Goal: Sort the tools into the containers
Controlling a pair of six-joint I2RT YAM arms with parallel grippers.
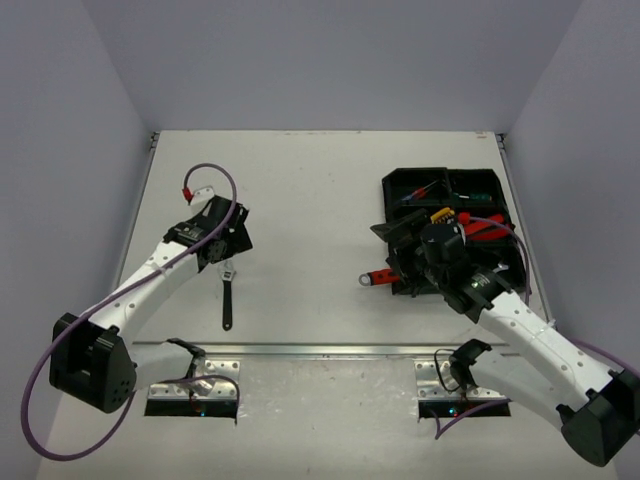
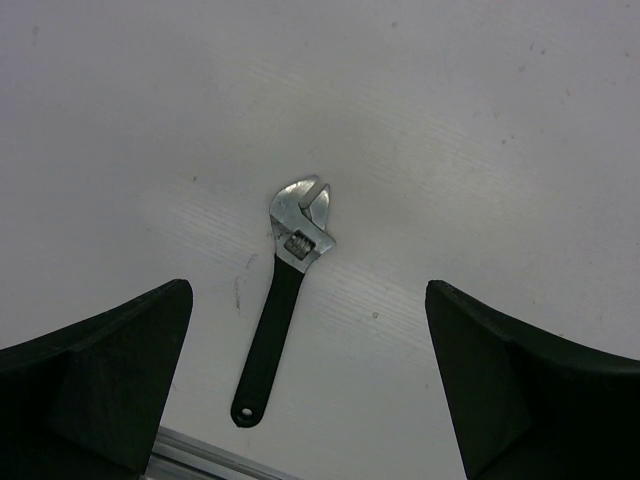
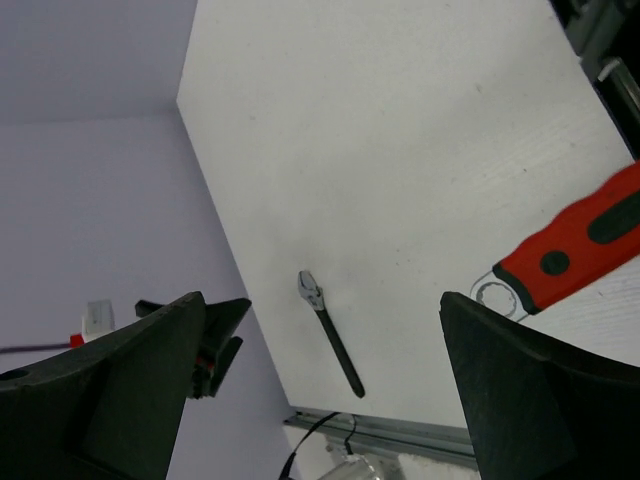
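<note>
On the white tabletop [image 1: 320, 190], toward its left side, lies a small adjustable wrench with a silver head and a black handle [image 2: 285, 300]. It rests flat, its open head pointing away from the arm bases and its handle end near the metal rail [image 1: 330, 349] that crosses the table's near edge. Well apart from it, on the right, a red-handled wrench with black insets and a silver ring end [image 3: 575, 248] lies partly over the left edge of a tray. Its ring end is out over the bare table and its handle runs in by the near left corner of this black plastic organiser tray with rectangular compartments [image 1: 398, 185]. Inside the tray show yellow-handled pliers [image 1: 440, 213], a green-handled screwdriver [image 1: 482, 197] in a far compartment and several red-handled tools [image 1: 483, 228] near the middle, partly hidden by the arm. The left gripper [image 2: 308, 292] hangs right above the adjustable wrench with its two black fingers [image 2: 110, 385] spread wide, one to each side of the tool, touching nothing and holding nothing. The right gripper [image 3: 322, 297] hovers at the tray's left edge, facing out across the table. Its fingers [image 3: 540, 390] are likewise wide apart and empty, with the red-handled wrench just beside the right-hand finger in its wrist view. Pale grey walls [image 1: 320, 60] close in the table on three sides.
</note>
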